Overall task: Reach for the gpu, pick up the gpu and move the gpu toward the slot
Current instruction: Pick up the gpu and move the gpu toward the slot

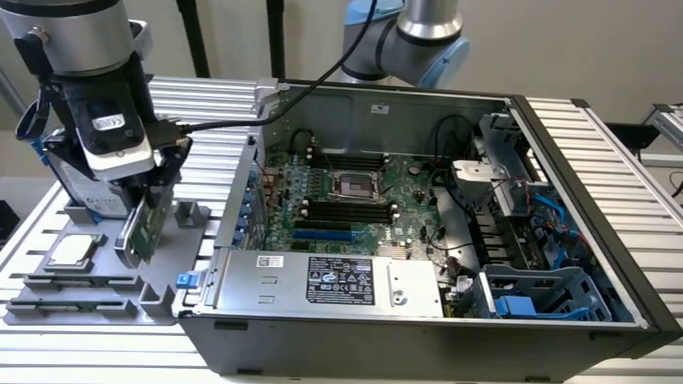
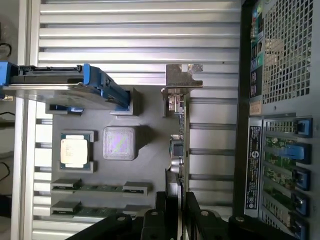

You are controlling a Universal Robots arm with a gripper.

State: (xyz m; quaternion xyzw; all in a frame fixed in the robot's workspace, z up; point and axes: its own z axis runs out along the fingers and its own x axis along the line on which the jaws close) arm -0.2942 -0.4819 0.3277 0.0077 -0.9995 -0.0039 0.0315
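My gripper (image 1: pixel 149 194) hangs over the grey fixture tray (image 1: pixel 96 300) at the exterior view's left, shut on the gpu (image 1: pixel 142 228). The thin green card hangs below the fingers, slightly tilted, its lower end just over the tray. In the wrist view the gpu (image 2: pixel 178 150) is edge-on, with its silvery bracket (image 2: pixel 182 80) at the far end and my gripper (image 2: pixel 175 200) clamping the near end. The open computer case (image 1: pixel 427 320) lies at the exterior view's right, with the motherboard and its blue expansion slot (image 1: pixel 325 236) inside.
The silver hard drive with blue rails (image 2: pixel 60 87) stands on the tray behind the gripper. A square processor chip (image 1: pixel 73 250) and two memory sticks (image 2: pixel 100 188) lie in tray holders. The case's side wall (image 1: pixel 240 208) rises between the tray and the motherboard.
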